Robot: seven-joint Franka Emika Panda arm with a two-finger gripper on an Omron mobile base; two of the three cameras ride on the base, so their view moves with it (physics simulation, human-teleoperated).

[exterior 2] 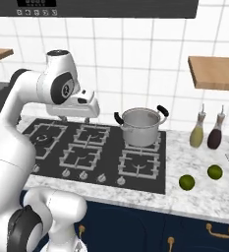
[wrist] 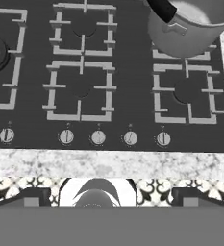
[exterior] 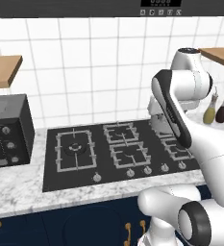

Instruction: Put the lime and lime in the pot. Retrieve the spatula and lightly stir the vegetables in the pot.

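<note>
Jaws (wrist: 111,204): the two dark finger tips (wrist: 34,196) sit far apart at the bottom of the hand view, so they stand wide, with nothing between them. The hand (exterior 2: 79,106) hangs above the left half of the stove (exterior 2: 94,152), seen in the right base view, and faces down on the burners and the row of knobs (wrist: 98,138). Under the finger tips in the hand view runs the front strip of the marble worktop (wrist: 108,163), with patterned floor tiles past its edge. The pot (exterior 2: 141,127), shiny steel with two black loop handles, stands upright on the back right burner; in the hand view its lower wall and one handle show at the upper right corner. Two limes lie on the worktop right of the stove, well apart from the pot: the near lime (exterior 2: 186,182) just beside the stove's front right corner, the far lime (exterior 2: 214,172) further right. Two bottles stand behind them near the wall, a yellow-green bottle (exterior 2: 198,132) and a dark bottle (exterior 2: 216,134). A microwave (exterior: 7,129) sits on the worktop left of the stove. Spatula: cannot tell where it is.
</note>
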